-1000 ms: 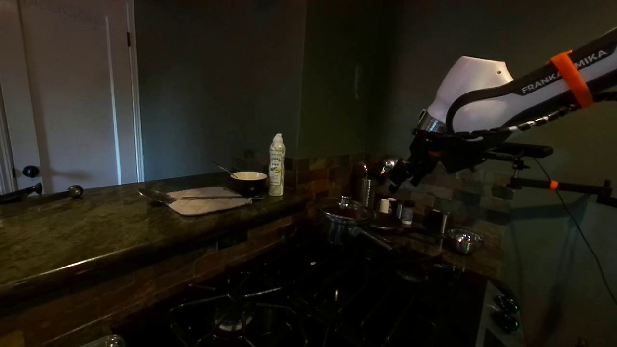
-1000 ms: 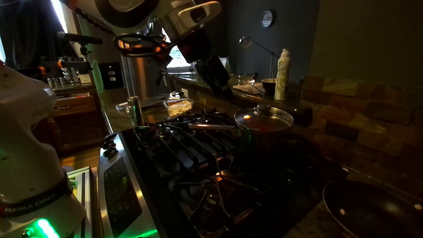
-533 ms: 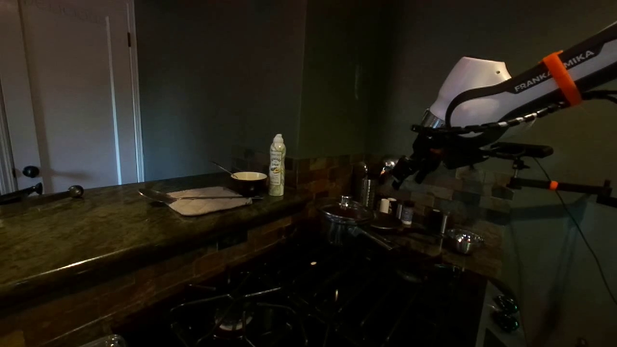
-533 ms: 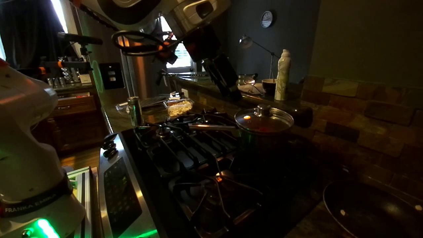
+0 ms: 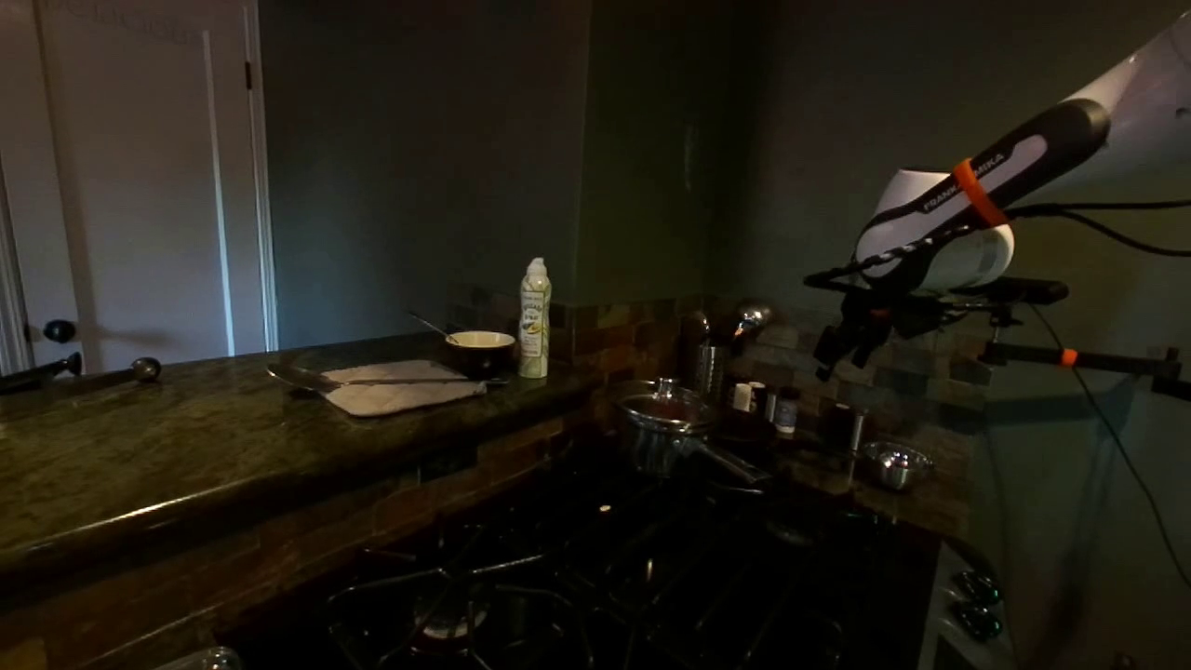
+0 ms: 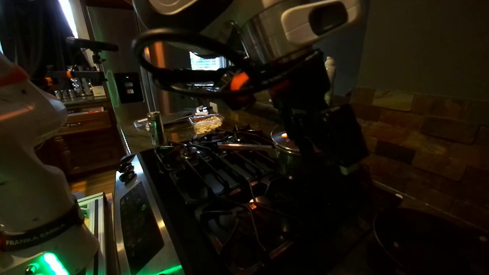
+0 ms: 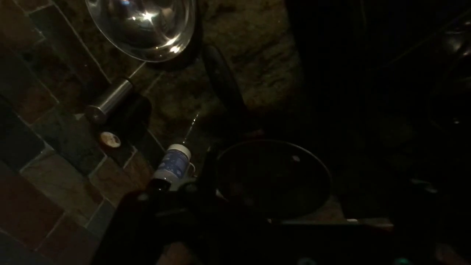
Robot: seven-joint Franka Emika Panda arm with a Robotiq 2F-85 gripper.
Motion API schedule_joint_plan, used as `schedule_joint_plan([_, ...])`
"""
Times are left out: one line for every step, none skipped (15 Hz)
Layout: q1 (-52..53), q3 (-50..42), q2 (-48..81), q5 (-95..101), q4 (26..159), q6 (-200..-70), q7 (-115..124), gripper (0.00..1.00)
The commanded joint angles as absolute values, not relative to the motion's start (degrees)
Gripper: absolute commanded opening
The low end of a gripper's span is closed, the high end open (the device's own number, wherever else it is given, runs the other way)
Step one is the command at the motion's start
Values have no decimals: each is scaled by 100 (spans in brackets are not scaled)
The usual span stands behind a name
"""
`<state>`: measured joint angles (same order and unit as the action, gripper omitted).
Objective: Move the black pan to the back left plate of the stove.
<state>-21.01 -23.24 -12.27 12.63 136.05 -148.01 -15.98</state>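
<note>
The black pan (image 6: 431,240) lies on the counter beside the stove (image 6: 172,233), at the lower right of an exterior view. In the wrist view the pan (image 7: 276,180) is very dark, with a thin pale rim, and its black handle (image 7: 222,79) points up toward the metal bowl. In an exterior view the pan (image 5: 749,426) is a dim shape behind the pot. My gripper (image 5: 843,365) is above the counter, apart from the pan, with its fingers spread and nothing between them. It also shows dark in front of the pot in an exterior view (image 6: 326,166).
A steel pot (image 5: 665,442) with a glass lid stands on the stove, its handle reaching out over the grates. A shiny metal bowl (image 7: 147,29), a blue-labelled bottle (image 7: 173,163) and a steel cylinder (image 7: 110,101) stand near the pan by the tiled wall.
My arm has swung over toward the pan's side of the stove, moving right in one view and closer to the camera in another. The pan and pot have not moved.
</note>
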Motion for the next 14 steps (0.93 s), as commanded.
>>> schedule_joint_plan([-2131,-2311,-1057,1246,13494,-14799,-1612,100])
schedule_joint_plan([-2129,-2303,-1004,1247,13473,-14801,-1609,100])
schedule_joint_plan([-2127,-2296,-1021,1248,13477,-14801,-1609,100])
schedule_joint_plan([-2125,-2293,-1062,1248,13485,-14801,-1609,100])
schedule_joint_plan([-2125,-2290,-1096,1248,13488,-14801,-1609,100])
schedule_joint_plan([-2125,-2290,-1115,1248,13489,-14801,-1609,100])
schedule_joint_plan([-2124,-2290,-1123,1248,13490,-14801,-1609,100])
schedule_joint_plan([-2124,-2289,-1123,1248,13491,-14801,-1609,100])
schedule_joint_plan([-2124,-2289,-1123,1248,13492,-14801,-1609,100])
schedule_joint_plan([-2124,-2289,-1123,1248,13492,-14801,-1609,100])
schedule_joint_plan([-2119,-2287,-1021,1310,13449,-14867,-1671,100])
schedule_joint_plan([-2031,-2331,-934,1127,13382,-14768,-1895,100])
schedule_joint_plan([-1934,-2376,-791,945,13310,-14802,-2178,100])
schedule_joint_plan([-1840,-2386,-558,757,13175,-14835,-2385,100])
